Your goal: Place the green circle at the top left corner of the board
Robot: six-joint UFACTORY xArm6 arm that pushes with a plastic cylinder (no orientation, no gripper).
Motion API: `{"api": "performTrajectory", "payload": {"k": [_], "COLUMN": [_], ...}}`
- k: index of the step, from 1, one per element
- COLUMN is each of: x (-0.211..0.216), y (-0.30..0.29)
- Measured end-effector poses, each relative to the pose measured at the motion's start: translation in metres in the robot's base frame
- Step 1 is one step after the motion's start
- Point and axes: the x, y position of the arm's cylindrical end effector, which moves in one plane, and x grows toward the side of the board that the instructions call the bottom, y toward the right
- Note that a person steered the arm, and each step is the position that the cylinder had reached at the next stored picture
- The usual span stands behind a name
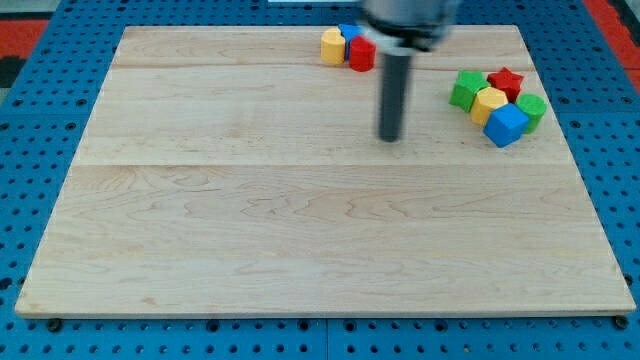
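Note:
The green circle (532, 108) sits at the right end of a cluster near the board's upper right. Packed against it are a blue cube (507, 125), a yellow hexagon (489, 103), a red star (506, 81) and a second green block (466, 89). My tip (389, 138) rests on the wooden board (300, 230), well to the left of that cluster and below the top-centre group. The rod rises straight up from it to the arm at the view's top.
A yellow block (332, 46), a red block (362, 53) and a blue block (347, 33) stand together at the board's top edge, just left of the rod. Blue pegboard (40, 110) surrounds the board.

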Motion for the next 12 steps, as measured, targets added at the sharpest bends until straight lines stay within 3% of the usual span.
{"api": "performTrajectory", "payload": {"k": [1, 2, 3, 4, 6, 10, 12], "x": [0.016, 0.105, 0.118, 0.086, -0.012, -0.020, -0.035], "y": [0.087, 0.091, 0.160, 0.214, 0.212, 0.137, 0.152]}}
